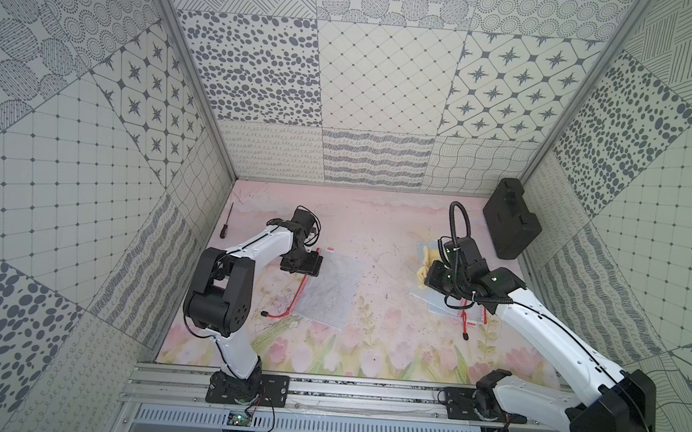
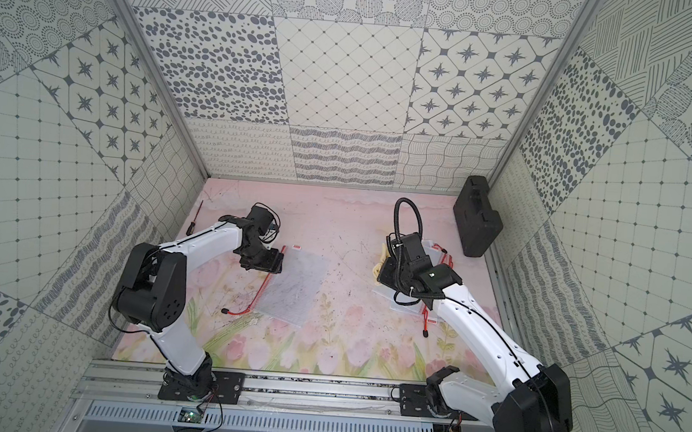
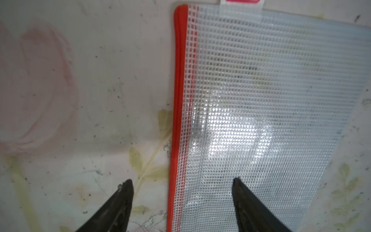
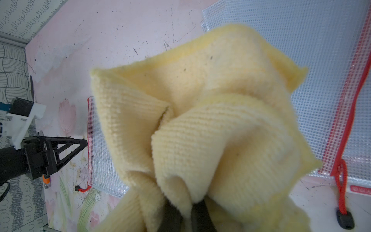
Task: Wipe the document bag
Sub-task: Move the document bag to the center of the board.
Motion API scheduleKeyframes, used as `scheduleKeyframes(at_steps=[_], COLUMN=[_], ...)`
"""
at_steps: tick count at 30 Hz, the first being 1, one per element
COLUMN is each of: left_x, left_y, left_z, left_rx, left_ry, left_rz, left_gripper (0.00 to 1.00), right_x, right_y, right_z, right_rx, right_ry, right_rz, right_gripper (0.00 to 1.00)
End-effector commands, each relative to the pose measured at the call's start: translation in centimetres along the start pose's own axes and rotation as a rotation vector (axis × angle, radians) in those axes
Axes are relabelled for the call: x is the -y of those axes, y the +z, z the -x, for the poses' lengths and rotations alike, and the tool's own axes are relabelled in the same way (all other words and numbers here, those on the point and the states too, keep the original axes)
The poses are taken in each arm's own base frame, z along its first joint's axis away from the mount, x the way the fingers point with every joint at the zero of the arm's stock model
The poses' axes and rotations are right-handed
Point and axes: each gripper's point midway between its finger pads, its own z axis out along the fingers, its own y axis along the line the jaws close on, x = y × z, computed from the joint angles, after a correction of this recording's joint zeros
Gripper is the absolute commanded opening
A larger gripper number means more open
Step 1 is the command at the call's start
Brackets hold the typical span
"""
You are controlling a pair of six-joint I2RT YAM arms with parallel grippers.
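Note:
The document bag [image 1: 329, 286], clear mesh with a red zip edge [image 3: 177, 100], lies flat on the flowered mat left of centre in both top views [image 2: 296, 282]. My left gripper [image 3: 182, 182] is low over its far left corner and open. One finger [image 3: 124, 196] is over the mat, the other [image 3: 244, 196] over the mesh, so the zip edge runs between them. My right gripper [image 4: 187, 211] is shut on a crumpled yellow cloth [image 4: 210, 120], held above the mat at the right [image 1: 426, 260]. The cloth hides most of its fingers.
Several more mesh bags [image 4: 321, 70] are stacked under the right gripper [image 1: 440, 305]. A black case [image 1: 511, 218] leans in the back right corner. A screwdriver [image 1: 225, 225] lies by the left wall. The bag's red pull cord [image 1: 277, 314] trails toward the left arm's base.

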Motion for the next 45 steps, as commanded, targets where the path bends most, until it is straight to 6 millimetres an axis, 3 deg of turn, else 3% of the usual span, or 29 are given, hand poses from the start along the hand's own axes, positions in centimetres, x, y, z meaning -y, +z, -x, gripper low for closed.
scheduleKeyframes(at_steps=[1,8,12,19,24,30,36,37,41,45], left_x=[0.5,-0.3,-0.3,-0.5,-0.1,0.6,1.0,1.2,1.5,2.9], left_y=[1.0,2.5,3.0,3.2,3.7,3.8,4.1,4.0,2.6,-0.8], left_z=[-1.1,-1.8,-2.0,-2.1,-2.5,-2.4,-2.6,-2.6,-1.8,0.4], left_rx=[-0.064,-0.117,-0.13,-0.13,-0.135,-0.122,-0.126,-0.122,-0.075,0.038], left_ry=[0.019,0.004,0.001,-0.006,-0.011,-0.013,-0.021,-0.021,-0.041,-0.146], left_rz=[-0.044,-0.002,-0.005,0.003,-0.025,-0.065,-0.09,-0.096,-0.102,-0.17], left_gripper=[0.74,0.67,0.5,0.37,0.24,0.21,0.05,0.01,0.0,0.0], right_x=[-1.4,-1.4,-1.5,-1.4,-1.3,-1.1,-1.1,-1.0,-1.5,-3.1], right_y=[-0.3,0.1,0.2,0.2,0.2,-0.2,-0.4,-0.4,-0.4,0.1], right_z=[1.0,0.8,0.6,0.5,0.4,0.3,0.2,0.1,0.0,-0.4], right_rx=[0.029,0.017,0.009,0.005,0.0,0.004,0.005,0.003,-0.005,-0.029], right_ry=[-0.003,-0.007,-0.009,-0.014,-0.018,-0.02,-0.016,-0.016,-0.024,-0.085], right_rz=[0.038,0.039,0.039,0.037,0.034,0.035,0.041,0.04,0.06,0.076], right_gripper=[0.0,0.0,0.0,0.0,0.0,0.0,0.0,0.0,0.0,0.0])
